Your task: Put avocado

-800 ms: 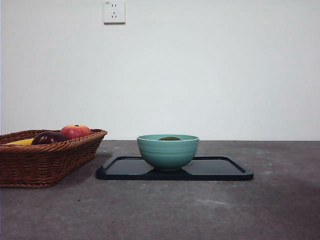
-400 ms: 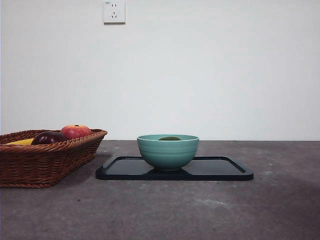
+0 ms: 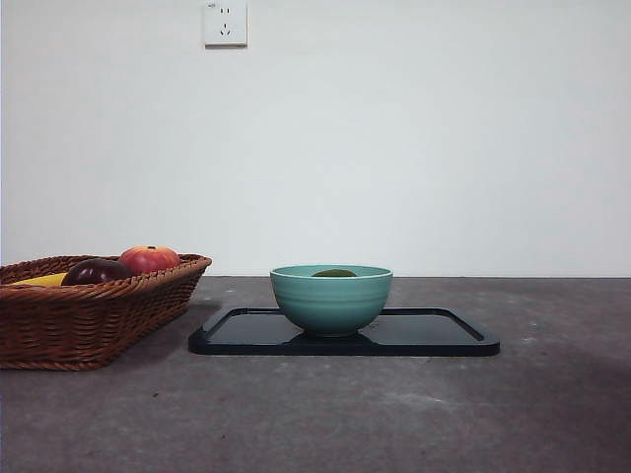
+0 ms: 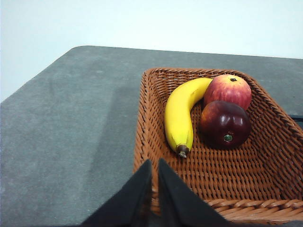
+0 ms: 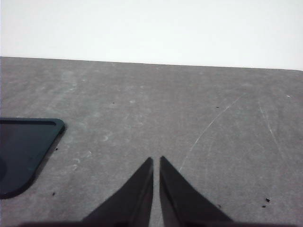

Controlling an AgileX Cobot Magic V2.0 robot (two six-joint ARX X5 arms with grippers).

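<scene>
In the teal bowl (image 3: 331, 301), seemingly, the avocado (image 3: 334, 273).

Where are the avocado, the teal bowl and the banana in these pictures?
avocado (image 3: 334, 273): front view, on its dark green top just above the bowl's rim.
teal bowl (image 3: 331, 301): front view, on its outer wall.
banana (image 4: 178, 116): left wrist view, on its yellow middle, in the basket.

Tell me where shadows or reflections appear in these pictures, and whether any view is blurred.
Front view: the glossy black tray mirrors the teal ceramic bowl; the brown wicker basket casts a soft shadow towards the tray. Left wrist view: a faint dark band crosses the grey table. Right wrist view: evenly lit. None is noticeably blurred.
</scene>
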